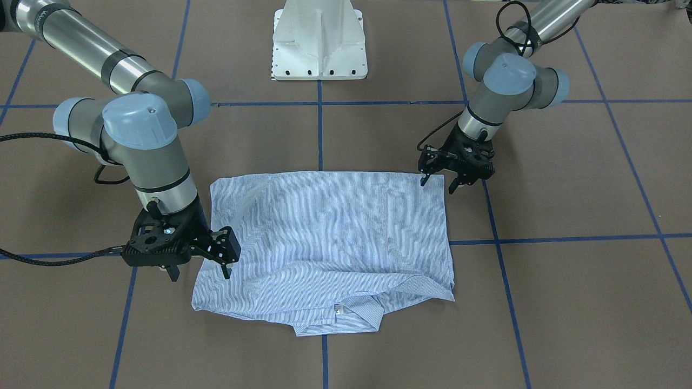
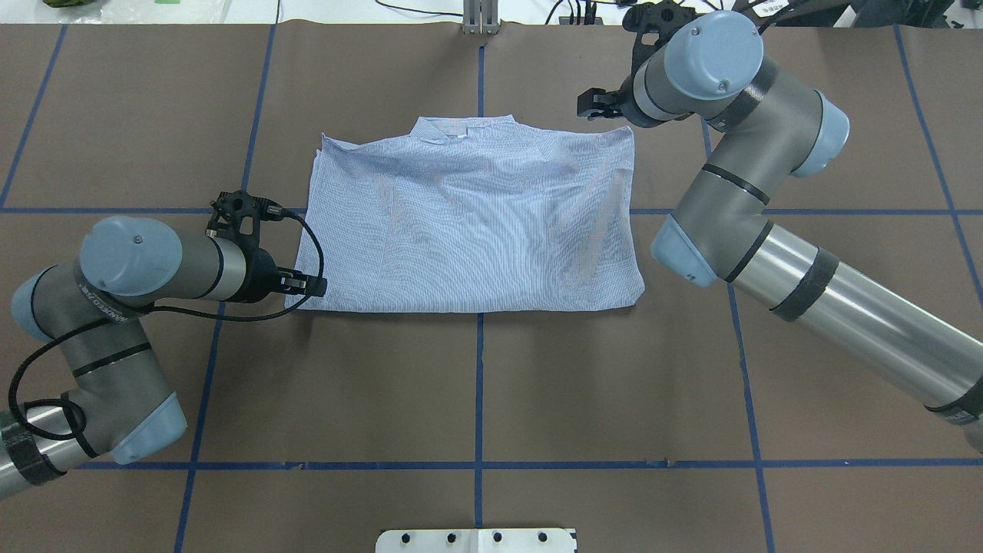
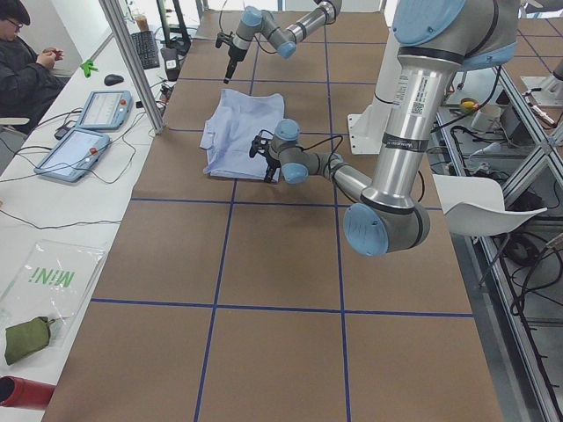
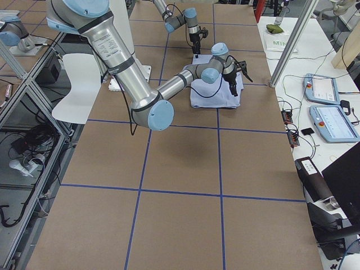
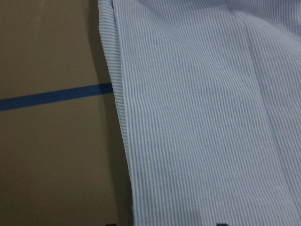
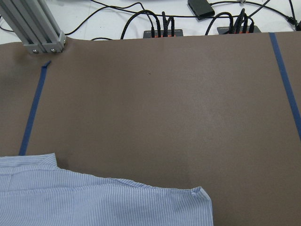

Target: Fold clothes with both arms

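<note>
Overhead exterior shows the striped blue shirt (image 2: 468, 223) folded flat, central on the brown table (image 2: 476, 384). The left gripper (image 1: 437, 183), fingers apart, is down on the table at its near corner; the right gripper (image 1: 200, 273), also spread, straddles the edge by the far opposite corner.

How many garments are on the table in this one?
1. A light blue striped shirt lies between the left gripper at one corner and the right gripper at the diagonally opposite one. Anything under it is hidden.
</note>
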Robot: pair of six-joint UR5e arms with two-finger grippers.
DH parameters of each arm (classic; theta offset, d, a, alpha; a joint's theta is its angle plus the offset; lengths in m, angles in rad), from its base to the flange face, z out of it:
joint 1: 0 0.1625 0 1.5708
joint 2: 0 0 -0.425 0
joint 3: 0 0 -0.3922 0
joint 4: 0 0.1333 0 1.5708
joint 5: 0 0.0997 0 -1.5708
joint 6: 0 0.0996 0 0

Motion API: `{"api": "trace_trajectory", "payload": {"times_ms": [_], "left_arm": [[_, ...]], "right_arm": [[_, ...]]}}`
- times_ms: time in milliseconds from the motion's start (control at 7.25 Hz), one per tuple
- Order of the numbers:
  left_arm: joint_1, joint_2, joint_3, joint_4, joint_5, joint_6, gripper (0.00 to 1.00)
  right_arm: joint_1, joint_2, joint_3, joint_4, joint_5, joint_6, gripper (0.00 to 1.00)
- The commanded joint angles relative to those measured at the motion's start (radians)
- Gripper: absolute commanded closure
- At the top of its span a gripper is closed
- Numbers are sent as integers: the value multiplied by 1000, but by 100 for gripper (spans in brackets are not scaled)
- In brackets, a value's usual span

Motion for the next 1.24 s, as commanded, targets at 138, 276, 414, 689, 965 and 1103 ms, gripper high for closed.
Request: {"api": "trace_trajectory", "payload": {"times_ms": [138,276,414,689,965,1103], "left_arm": [[28,1,-4,0,14,-2,52],[29,1,-7,0,16,-29,67],[32,3,-15,0,27,-36,88],[31,53,-85,1,30,-36,100],[5,98,-125,11,30,-19,100],[-53,98,-105,17,30,19,100]], "right_arm": [[-2,-2,0,0,0,-1,0],[-2,-2,0,1,0,-1,0],[-3,-2,0,1,0,1,0],[-5,-2,0,1,0,1,0],[-11,-2,0,4,0,2,0],[-18,-2,0,21,-2,4,0]]}}
